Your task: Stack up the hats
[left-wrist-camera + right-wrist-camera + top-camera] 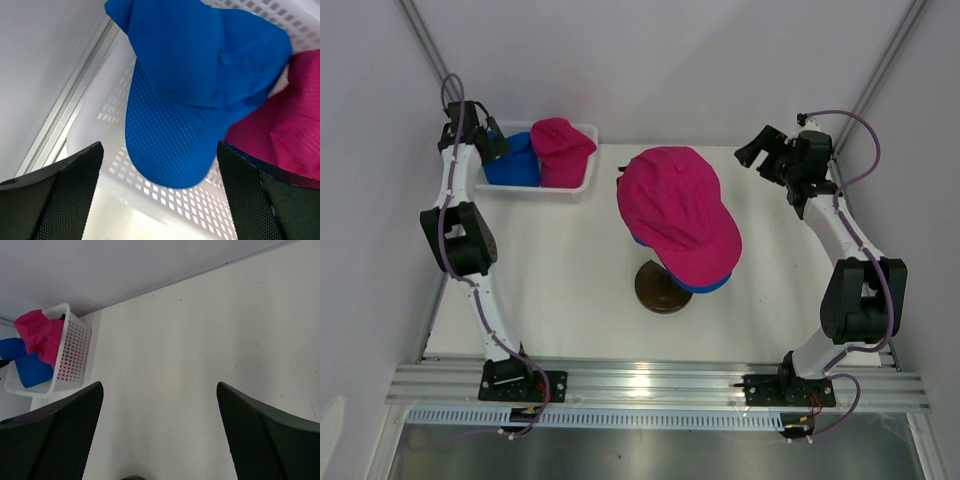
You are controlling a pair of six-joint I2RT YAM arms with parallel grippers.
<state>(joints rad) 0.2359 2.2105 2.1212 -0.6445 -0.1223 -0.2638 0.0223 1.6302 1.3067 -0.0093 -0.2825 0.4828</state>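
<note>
At the middle of the table [570,300], a pink cap [675,210] sits over a blue cap [705,285] on a stand [662,287], so the stack looks half built. Back left, the basket [582,172] holds a second blue cap [512,160] and a second pink cap [560,150], both yet to go on. The left gripper [492,140] hovers wide open and empty above that blue one, and the right gripper [760,155] gapes empty too.

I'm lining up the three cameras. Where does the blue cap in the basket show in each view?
Top external: blue cap in the left half of the white basket, far left.
Left wrist: blue cap fills the centre, brim at the bottom.
Right wrist: blue cap small at the left edge, inside the basket.
Shared landmark: the pink cap lying beside it in the basket.
</note>
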